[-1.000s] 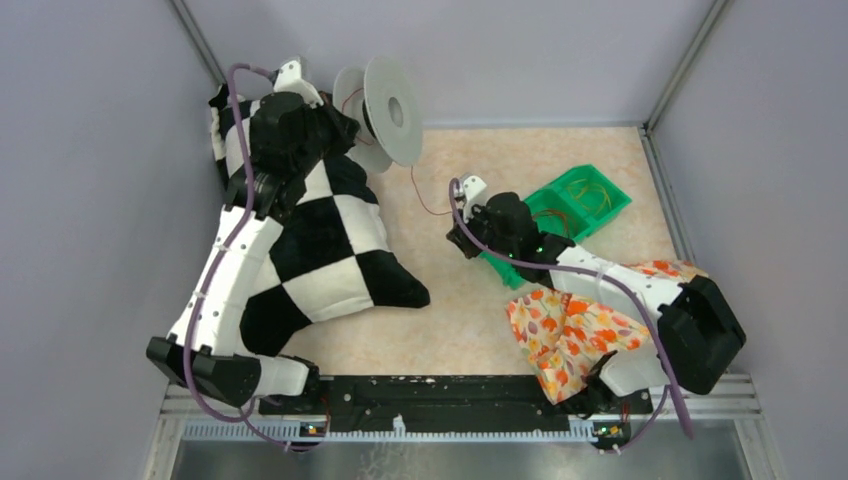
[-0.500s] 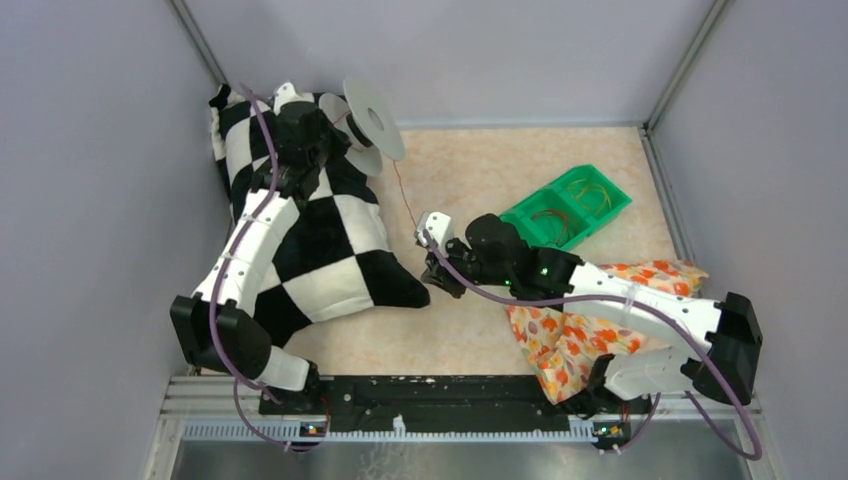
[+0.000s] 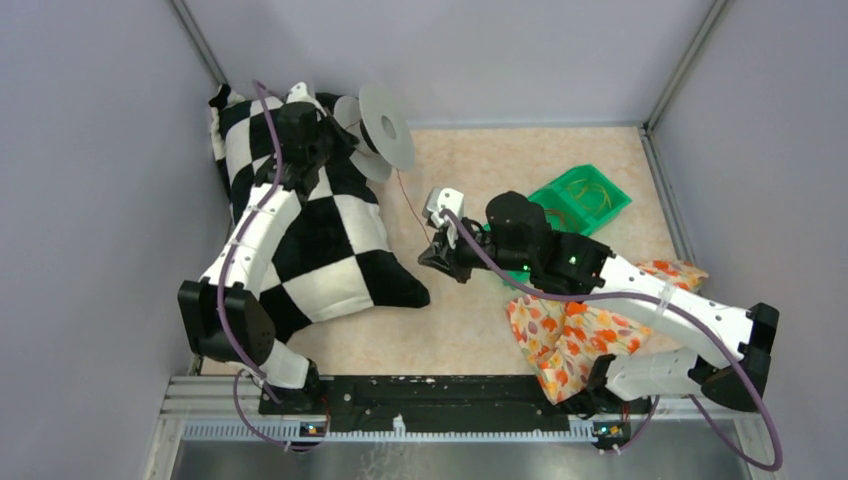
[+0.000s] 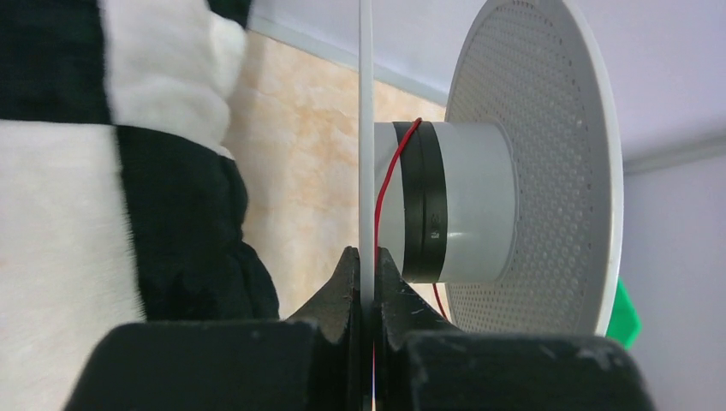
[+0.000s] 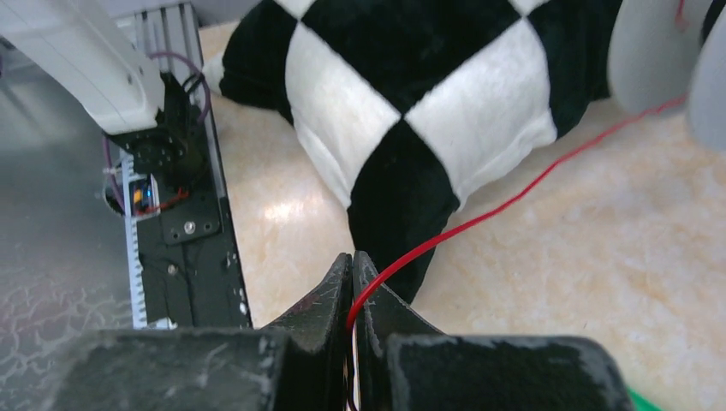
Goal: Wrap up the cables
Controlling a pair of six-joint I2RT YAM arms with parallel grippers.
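Both shut, the left gripper (image 4: 366, 257) pinching the spool rim (image 4: 366, 128) near the far-left corner of the table (image 3: 470, 325), the right gripper (image 5: 353, 261) pinching the red cable (image 5: 514, 199) mid-table, we are aiming for taut, even turns.

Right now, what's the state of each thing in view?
left claw, shut on the spool's flange
right claw, shut on the red cable
spool, held on edge, cable round its hub
red cable, strung from hub to right claw
green tray, holding loose cable loops
checkered pillow, lying under left arm
floral cloth, crumpled under right arm
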